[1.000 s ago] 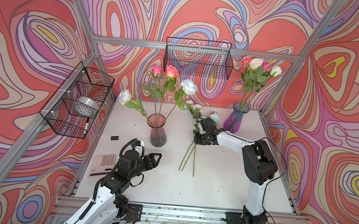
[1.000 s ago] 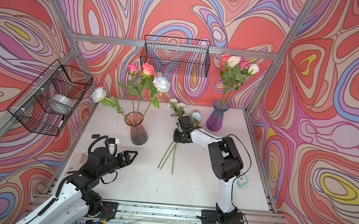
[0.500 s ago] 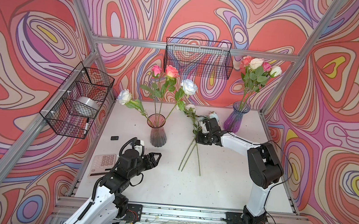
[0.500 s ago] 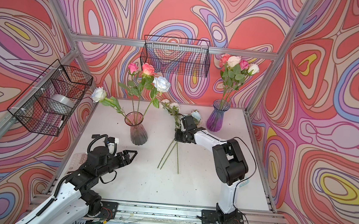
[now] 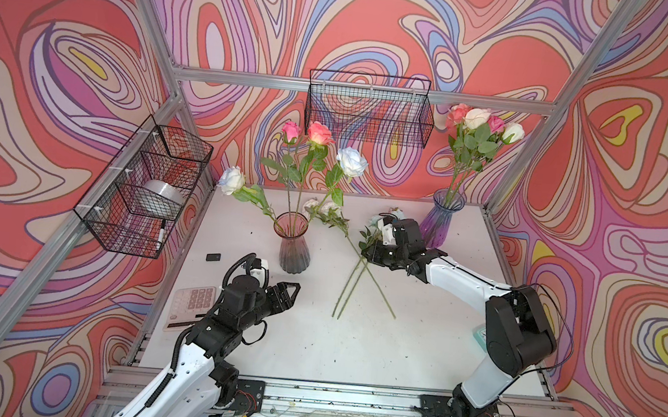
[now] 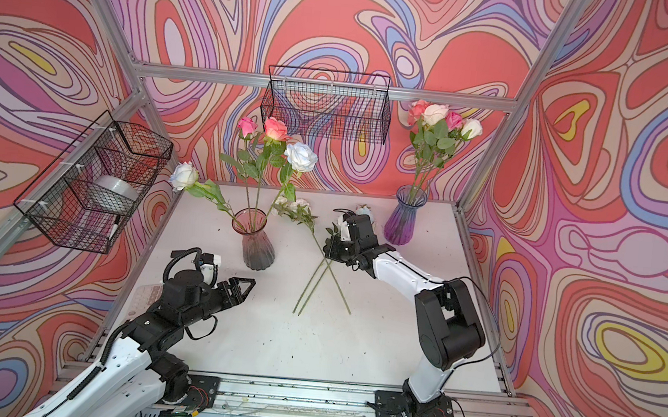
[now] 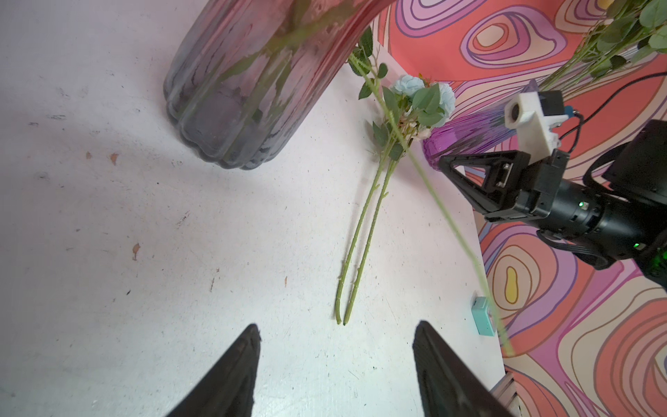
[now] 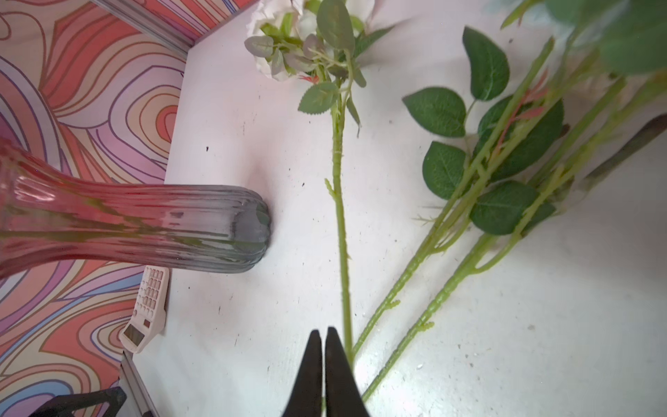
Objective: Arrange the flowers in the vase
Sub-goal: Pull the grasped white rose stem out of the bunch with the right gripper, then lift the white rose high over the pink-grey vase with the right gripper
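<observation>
A pink-to-grey glass vase (image 5: pixel 295 247) (image 6: pixel 258 248) (image 7: pixel 234 90) (image 8: pixel 144 224) stands left of centre and holds several flowers. My right gripper (image 5: pixel 365 254) (image 6: pixel 327 250) (image 8: pixel 321 330) is shut on the stem (image 8: pixel 339 216) (image 7: pixel 447 216) of a white flower (image 5: pixel 318 206) (image 6: pixel 293 204). That stem is raised and crosses two flowers lying on the table (image 5: pixel 347 290) (image 6: pixel 312 287) (image 7: pixel 361 234), whose pale blue blooms (image 7: pixel 408 86) lie behind the gripper. My left gripper (image 5: pixel 295 289) (image 6: pixel 249 285) (image 7: pixel 335 332) hovers open and empty in front of the vase.
A purple vase (image 5: pixel 441 224) (image 6: pixel 403 220) with several roses stands at the back right. Wire baskets hang on the back wall (image 5: pixel 369 108) and the left wall (image 5: pixel 146 187). A calculator (image 5: pixel 194 300) (image 8: pixel 148 307) and a small black item (image 5: pixel 214 257) lie at the left, a teal item (image 7: pixel 482 319) at the right edge.
My right gripper has closed on the white flower's stem and swung it: the bloom moved left toward the vase, the stem now crosses the other two. The left arm stayed still.
</observation>
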Action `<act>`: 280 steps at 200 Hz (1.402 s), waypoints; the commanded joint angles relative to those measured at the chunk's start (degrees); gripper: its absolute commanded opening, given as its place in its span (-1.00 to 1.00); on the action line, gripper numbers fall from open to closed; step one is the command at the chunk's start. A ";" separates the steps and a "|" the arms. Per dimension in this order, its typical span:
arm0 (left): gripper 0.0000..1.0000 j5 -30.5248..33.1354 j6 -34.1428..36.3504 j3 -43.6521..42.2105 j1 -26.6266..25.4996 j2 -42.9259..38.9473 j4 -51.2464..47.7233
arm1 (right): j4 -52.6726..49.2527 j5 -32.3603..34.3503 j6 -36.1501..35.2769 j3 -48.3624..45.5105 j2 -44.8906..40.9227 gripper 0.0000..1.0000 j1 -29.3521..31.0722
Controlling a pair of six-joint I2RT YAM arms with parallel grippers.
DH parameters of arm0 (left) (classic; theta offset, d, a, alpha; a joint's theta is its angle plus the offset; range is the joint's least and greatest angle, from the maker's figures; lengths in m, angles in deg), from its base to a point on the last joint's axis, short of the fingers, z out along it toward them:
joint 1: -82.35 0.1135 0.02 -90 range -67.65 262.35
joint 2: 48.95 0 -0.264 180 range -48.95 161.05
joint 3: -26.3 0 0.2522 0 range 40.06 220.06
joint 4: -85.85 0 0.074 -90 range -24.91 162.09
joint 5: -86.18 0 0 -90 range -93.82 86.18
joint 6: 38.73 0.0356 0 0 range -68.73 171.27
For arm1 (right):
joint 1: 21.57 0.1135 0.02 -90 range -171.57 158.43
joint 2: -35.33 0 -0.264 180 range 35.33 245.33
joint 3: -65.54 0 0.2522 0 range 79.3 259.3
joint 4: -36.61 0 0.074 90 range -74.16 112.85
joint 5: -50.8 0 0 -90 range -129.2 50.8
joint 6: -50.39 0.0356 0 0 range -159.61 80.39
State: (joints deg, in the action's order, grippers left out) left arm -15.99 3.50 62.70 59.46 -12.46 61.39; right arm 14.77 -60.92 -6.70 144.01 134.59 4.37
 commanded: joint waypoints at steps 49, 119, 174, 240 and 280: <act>0.35 0.43 0.13 1.39 -0.14 0.75 0.63 | -5.81 3.16 -8.14 3.16 5.50 -0.53 2.88; 0.35 0.21 -0.37 2.01 -0.14 1.53 -0.11 | -11.77 6.49 -18.44 19.62 21.17 -0.33 3.56; 0.36 1.76 -0.22 1.60 -0.12 -0.06 -0.99 | -11.20 3.92 -18.51 23.29 26.32 -0.67 3.52; 0.37 1.64 0.12 2.83 -0.10 1.50 -0.68 | -0.98 1.16 -9.35 14.19 14.80 -1.00 3.28; 0.38 2.68 1.41 4.12 -0.06 0.53 -2.75 | 6.31 -2.06 -2.49 3.14 4.00 -1.00 1.47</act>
State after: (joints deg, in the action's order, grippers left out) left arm -14.89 3.69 64.71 59.46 -10.99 61.00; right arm 13.35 -60.04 -15.07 152.75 145.28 7.21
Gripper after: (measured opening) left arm 0.687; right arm 0.050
